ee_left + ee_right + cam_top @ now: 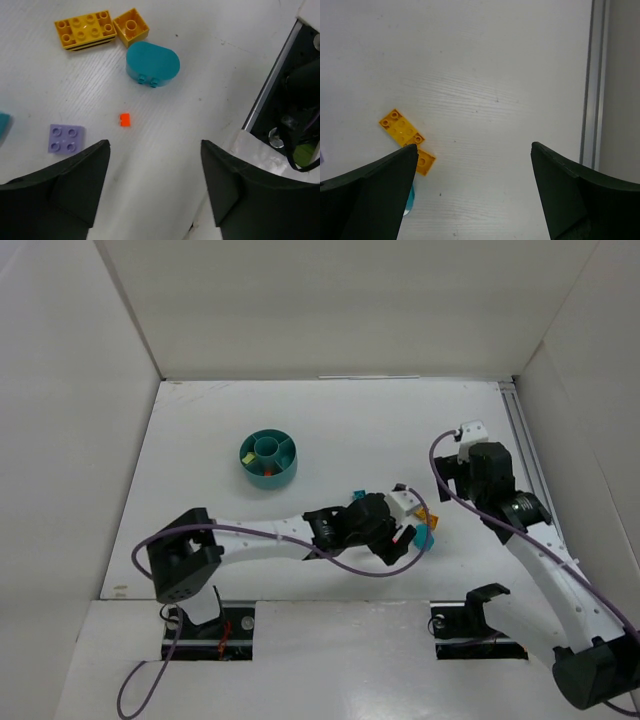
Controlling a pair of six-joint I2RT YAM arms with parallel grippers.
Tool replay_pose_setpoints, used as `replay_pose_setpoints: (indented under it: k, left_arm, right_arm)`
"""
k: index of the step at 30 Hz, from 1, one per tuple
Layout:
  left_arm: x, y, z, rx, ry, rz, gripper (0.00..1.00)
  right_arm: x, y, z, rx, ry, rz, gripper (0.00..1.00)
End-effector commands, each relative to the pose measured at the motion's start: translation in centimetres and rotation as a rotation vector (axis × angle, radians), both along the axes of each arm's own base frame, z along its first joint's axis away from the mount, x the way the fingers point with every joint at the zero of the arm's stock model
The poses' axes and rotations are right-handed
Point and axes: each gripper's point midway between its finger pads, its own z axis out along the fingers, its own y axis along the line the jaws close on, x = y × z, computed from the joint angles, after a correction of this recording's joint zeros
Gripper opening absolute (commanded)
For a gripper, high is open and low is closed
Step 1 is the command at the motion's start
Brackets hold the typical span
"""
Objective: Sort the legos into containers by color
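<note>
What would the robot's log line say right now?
left gripper open, near orange lego | right gripper open, empty | teal dish apart from both

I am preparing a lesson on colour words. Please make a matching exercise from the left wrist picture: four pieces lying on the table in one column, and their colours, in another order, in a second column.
Pieces
1. rounded brick
2. square plate with four studs
3. tiniest piece
4. long flat brick

Colours
a. orange
b. yellow
c. teal
d. lilac

Right pairs: 1-c, 2-d, 3-a, 4-b
</note>
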Motion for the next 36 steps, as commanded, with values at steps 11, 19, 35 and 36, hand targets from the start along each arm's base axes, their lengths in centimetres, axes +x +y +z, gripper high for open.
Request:
replay_pose_setpoints:
  k: [11,19,35,36]
  left_arm:
    - [1.7,-5.1,-4.3,0.120,-0.027,-0.074,0.45]
    - [3.5,-3.9,-6.8,0.207,-0.044,0.050,0.40]
    - [4.1,-3.0,-9.4,0.233,0.024,0.030,0.39]
    - [4.0,-3.4,-9.0,0.220,0.028,0.020,0.37]
  right_arm:
    - [0.6,-4.0,-3.3,0.016,0.097,-0.027,0.90]
    - [0.8,-3.8,-3.5,0.013,0.090,-0.001,0.90]
    - [0.9,-4.1,-3.9,-0.006,0.098,-0.010,0.90]
    - [0.9,-4.1,-3.9,-0.006,0.098,-0.010,0.90]
